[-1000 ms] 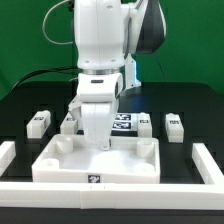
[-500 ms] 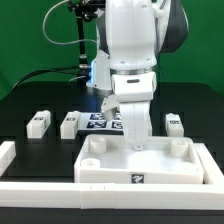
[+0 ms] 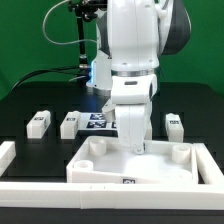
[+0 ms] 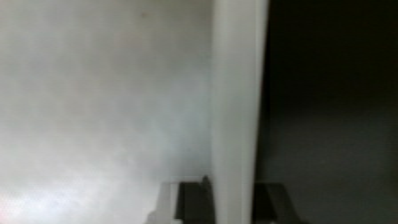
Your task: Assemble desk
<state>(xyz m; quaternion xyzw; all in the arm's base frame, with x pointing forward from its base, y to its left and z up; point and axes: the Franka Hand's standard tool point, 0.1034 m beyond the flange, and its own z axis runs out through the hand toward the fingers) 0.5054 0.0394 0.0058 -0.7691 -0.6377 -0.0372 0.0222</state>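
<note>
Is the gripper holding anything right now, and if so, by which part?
Yes: the gripper is shut on the desk top, pinching its raised rim on the exterior view's far side, roughly midway along.

Desk top (image 3: pixel 100 177): plain white, one black-and-white square tag on the front rim.
Legs (image 3: pixel 38 123): white blocks, each tagged in black and white.
Marker board (image 3: pixel 97 120): white, printed with black squares.
Table (image 3: pixel 30 100): black.
Backdrop (image 3: pixel 25 40): green.
Robot arm (image 3: pixel 130 45): white, dark grey at the joint.
Cable (image 3: pixel 80 40): black.
Low rail (image 3: pixel 40 187) at the table's edge: white.
</note>
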